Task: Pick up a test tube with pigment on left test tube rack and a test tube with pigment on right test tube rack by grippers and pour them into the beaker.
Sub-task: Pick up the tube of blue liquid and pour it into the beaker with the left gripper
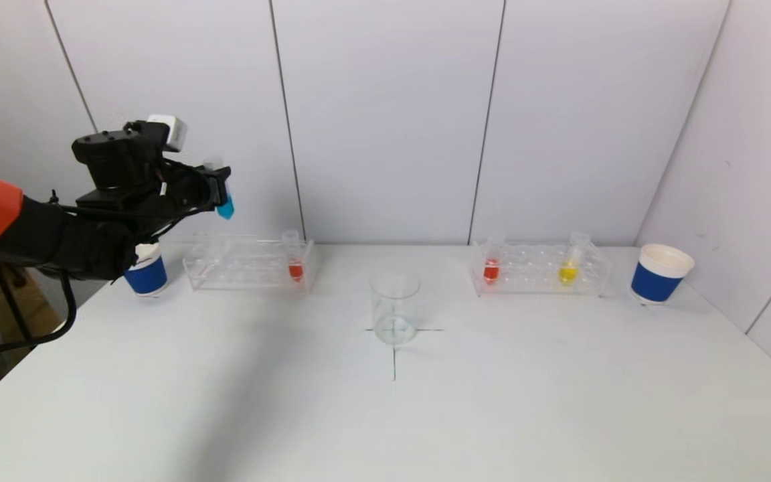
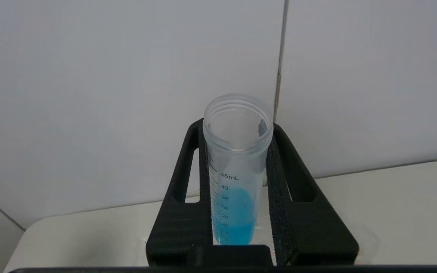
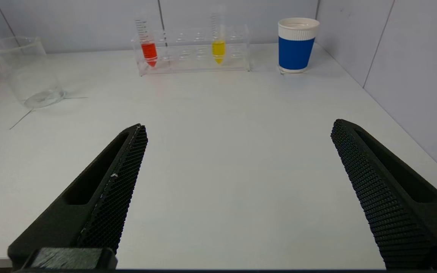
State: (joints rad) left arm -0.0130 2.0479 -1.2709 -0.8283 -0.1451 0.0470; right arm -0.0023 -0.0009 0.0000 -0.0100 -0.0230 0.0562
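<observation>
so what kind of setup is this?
Likely a mock chemistry-lab bench: clear test tube racks holding coloured tubes, a glass beaker on a marked cross, plain white partition walls.

A blue-banded white paper cup stands at two o'clock on the white table; another blue-banded white paper cup stands at ten o'clock.

The head camera looks forward and down from above, taking in the whole worktop up to the back wall. The left wrist camera sits close behind its gripper, raised and facing the wall. The right wrist camera sits low, looking across the worktop; it shares the beaker and right rack with the head view.
</observation>
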